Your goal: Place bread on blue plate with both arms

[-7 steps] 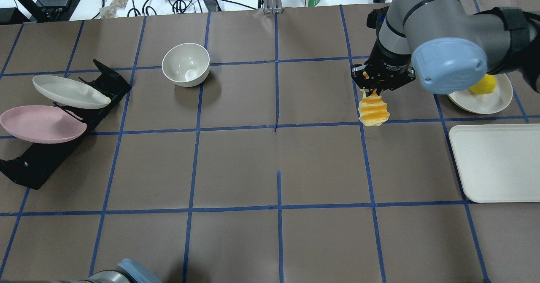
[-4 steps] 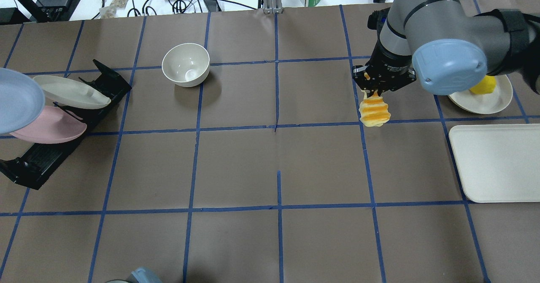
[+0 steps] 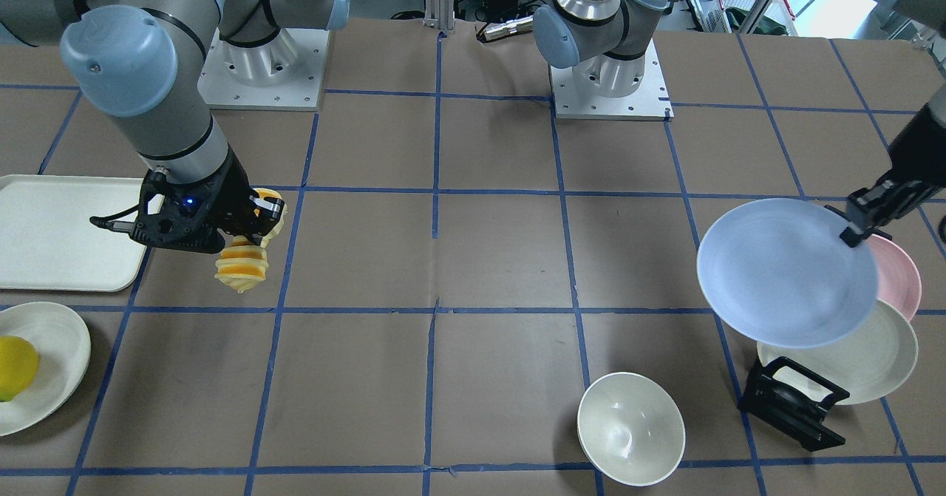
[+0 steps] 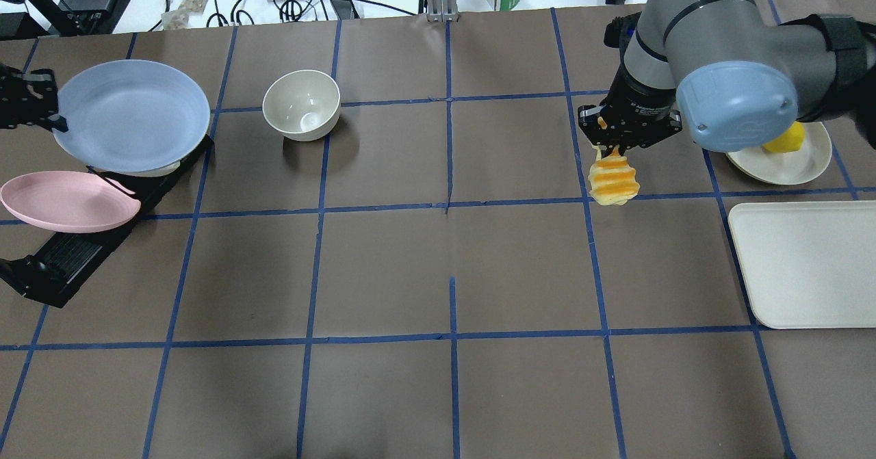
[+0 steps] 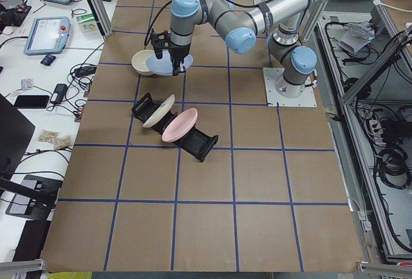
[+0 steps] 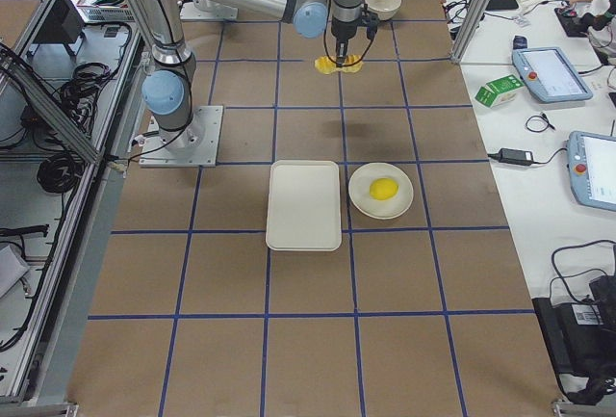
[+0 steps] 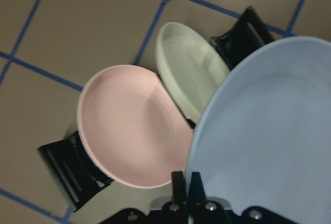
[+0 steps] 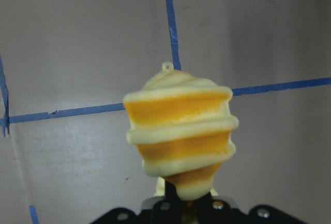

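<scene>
Bread is hanging, pinched around its middle in right gripper jaws; left gripper jaws are pinching blue plate rim. Either thin hold could slip.

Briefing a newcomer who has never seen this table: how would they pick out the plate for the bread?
Find the black slotted dish rack at the robot's left end of the table. Near it, in the air, the left gripper holds a round, matte, pale blue plate by its rim. Unlike the pink plate and cream-white plate resting in the rack, it is lifted clear.
</scene>
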Tool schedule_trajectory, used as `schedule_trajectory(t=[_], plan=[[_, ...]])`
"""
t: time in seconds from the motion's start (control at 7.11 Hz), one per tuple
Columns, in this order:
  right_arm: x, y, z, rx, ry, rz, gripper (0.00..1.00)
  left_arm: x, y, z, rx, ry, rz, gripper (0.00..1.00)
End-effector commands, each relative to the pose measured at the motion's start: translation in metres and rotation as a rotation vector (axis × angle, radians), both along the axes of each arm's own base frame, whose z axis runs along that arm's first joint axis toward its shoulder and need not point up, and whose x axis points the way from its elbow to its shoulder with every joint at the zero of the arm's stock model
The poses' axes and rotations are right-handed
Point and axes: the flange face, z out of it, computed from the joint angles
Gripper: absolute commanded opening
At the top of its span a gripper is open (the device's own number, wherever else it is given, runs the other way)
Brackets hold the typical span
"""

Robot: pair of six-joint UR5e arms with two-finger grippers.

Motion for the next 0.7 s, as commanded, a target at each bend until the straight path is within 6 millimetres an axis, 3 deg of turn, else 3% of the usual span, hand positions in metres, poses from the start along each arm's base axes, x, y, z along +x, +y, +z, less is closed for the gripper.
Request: schedule_trajectory(t=[0.0,0.14,0.42,0.56], plan=[[-0.007,-0.002,0.000,0.000,0.003,-0.008,0.00,-0.087,-0.007,-0.044,0.006,0.237,-0.072,0.00],[-0.010,-0.003,0.000,-0.002,0.001,-0.008,0.00,-0.114,-0.015,-0.061,-0.025,0.306,-0.139,0.00],[-0.012,-0.003,0.001,-0.001,0.003,-0.005,0.00,-0.199,-0.025,-0.102,-0.030,0.307,-0.311,0.00],[-0.011,-0.003,0.002,-0.005,-0.002,-0.006,0.00,-0.225,-0.035,-0.130,-0.038,0.306,-0.349,0.00]])
